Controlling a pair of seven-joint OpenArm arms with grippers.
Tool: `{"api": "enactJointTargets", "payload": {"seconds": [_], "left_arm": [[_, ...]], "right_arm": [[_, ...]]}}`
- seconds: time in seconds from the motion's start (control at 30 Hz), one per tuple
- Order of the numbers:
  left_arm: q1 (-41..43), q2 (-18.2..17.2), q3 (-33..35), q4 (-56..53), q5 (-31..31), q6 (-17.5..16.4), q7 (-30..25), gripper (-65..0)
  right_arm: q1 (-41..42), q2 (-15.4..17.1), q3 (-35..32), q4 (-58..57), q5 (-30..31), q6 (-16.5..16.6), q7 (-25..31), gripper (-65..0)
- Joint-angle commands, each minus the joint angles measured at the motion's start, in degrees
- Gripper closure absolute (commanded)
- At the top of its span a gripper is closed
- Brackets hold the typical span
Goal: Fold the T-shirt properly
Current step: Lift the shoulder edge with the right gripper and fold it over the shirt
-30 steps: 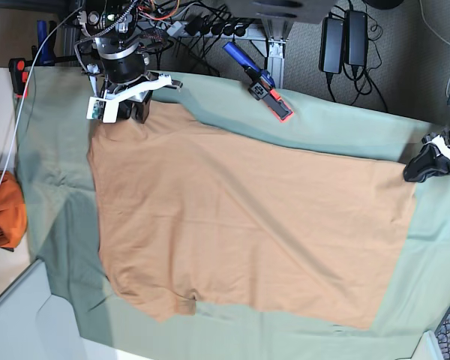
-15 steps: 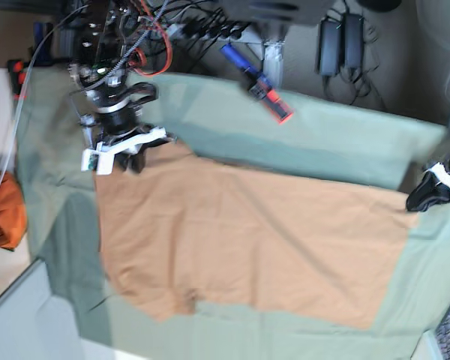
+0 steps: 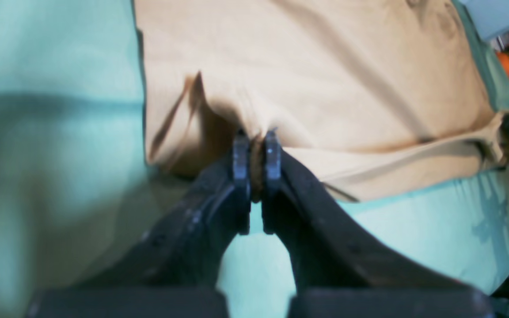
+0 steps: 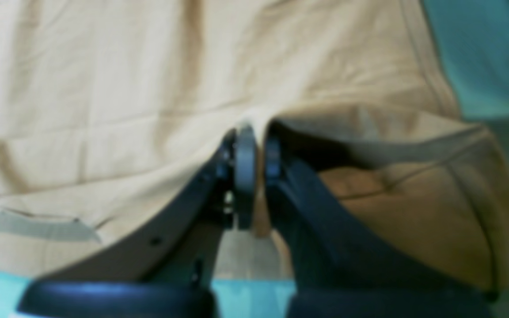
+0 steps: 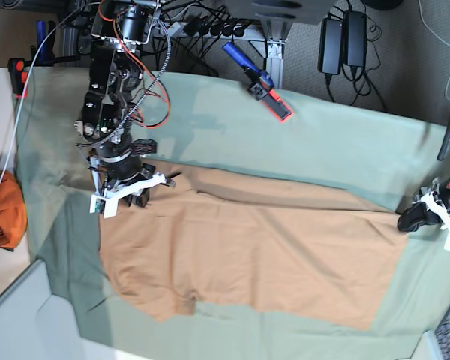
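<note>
Although partly doubled along its upper side, the tan T-shirt (image 5: 255,262) remains the largest object on the pale green cloth (image 5: 285,337), spanning the middle of the base view between 2 grippers. The lower part lies mostly flat, with shallow creases and a small turned corner at its lower left in that view; the upper band is raised and folded over, its edge strung between the 2 grips.

The right gripper (image 5: 140,198), at the left of the base view, has its claw narrowed on a pinch of shirt fabric; beside it, the right wrist view shows an open, shadowed hollow in the cloth. The left gripper (image 5: 411,219), at the opposite end, is likewise closed on a gathered pinch of the shirt.

Smaller items comprise 2 black power adapters (image 5: 343,45) behind the work surface, a bright orange cloth bundle (image 5: 5,210) at the far left, and a blue, black and red tool (image 5: 258,81) above the shirt.
</note>
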Motion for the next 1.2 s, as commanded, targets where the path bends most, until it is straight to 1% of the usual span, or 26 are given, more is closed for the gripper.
{"api": "enactJointTargets", "payload": {"seconds": [0.0, 0.07, 0.17, 0.27, 0.4, 0.43, 0.5, 0.53, 0.57, 0.6, 0.7, 0.8, 0.9, 1.03, 1.17], "left_arm": [[-1.84, -1.22, -0.35, 0.31, -1.14, -0.89, -1.42, 0.0], [-2.64, -1.2, -0.35, -0.57, -0.28, -0.89, -1.6, 0.0], [-3.3, -1.22, -0.35, -2.23, 1.88, -0.89, -3.34, 0.0], [-3.72, -1.18, -0.31, -4.04, 2.16, -0.89, -3.58, 0.0], [-3.72, -1.2, -0.31, -4.37, 2.25, -0.89, -4.46, -0.6], [-3.76, -1.2, -0.31, -4.37, 2.27, -0.89, -4.68, -9.5], [-3.8, -1.2, -0.31, -4.35, 2.32, -0.89, -4.79, -28.3], [-3.87, -1.2, -0.31, -4.35, 2.69, -0.89, -4.79, -36.0], [-4.02, -1.22, -0.31, -4.35, 2.82, -0.89, -4.79, -40.8], [-4.24, -1.2, -0.31, -4.35, 2.84, -0.89, -4.76, -42.5], [-5.99, -1.22, -0.31, -4.35, 2.56, -0.89, -4.28, -42.5], [-7.85, -1.55, -0.31, -4.35, 1.51, -0.89, -1.77, -42.5], [-8.33, -2.43, -0.52, -4.35, -0.52, -0.89, 1.16, -42.4], [-8.09, -3.26, -2.36, -4.35, -2.36, -0.89, 5.95, -42.4], [-6.49, -4.31, -3.85, -4.35, -4.07, -0.89, 6.64, -42.4]], "right_arm": [[1.99, 0.52, 0.22, 0.17, 0.26, 4.57, 1.49, 0.0], [3.58, 0.63, 0.13, -1.46, 0.26, 4.72, 1.49, 0.0], [5.51, 0.66, 0.09, -3.87, 0.24, 4.72, 1.49, 0.0], [6.75, 0.83, -0.13, -5.99, 0.22, 5.09, 1.49, 0.0], [7.19, 1.25, -0.57, -7.21, 0.2, 8.87, 1.77, 0.0], [7.17, 1.25, -0.57, -7.21, 0.22, 10.05, 1.75, -1.1], [7.17, 1.25, -0.61, -7.21, 0.24, 10.64, 1.75, -24.8], [7.17, 1.25, -0.61, -7.21, 0.26, 10.62, 1.84, -35.4], [7.19, 1.25, -0.61, -7.21, 0.26, 10.6, 1.95, -42.7], [7.23, 1.25, -0.61, -7.21, 0.26, 10.6, 1.95, -44.4], [7.67, 1.25, -0.61, -7.19, 0.26, 10.56, 1.92, -44.2], [7.76, 1.25, -0.52, -6.56, 0.79, 10.58, 1.86, -44.1], [7.76, 1.25, 0.63, -4.87, 1.11, 10.49, 0.42, -44.1], [7.76, 1.29, 5.86, -1.11, 1.11, 10.43, -3.8, -44.1], [7.48, 2.34, 13.42, 0.0, 2.25, 9.94, -7.74, -44.1]]}}
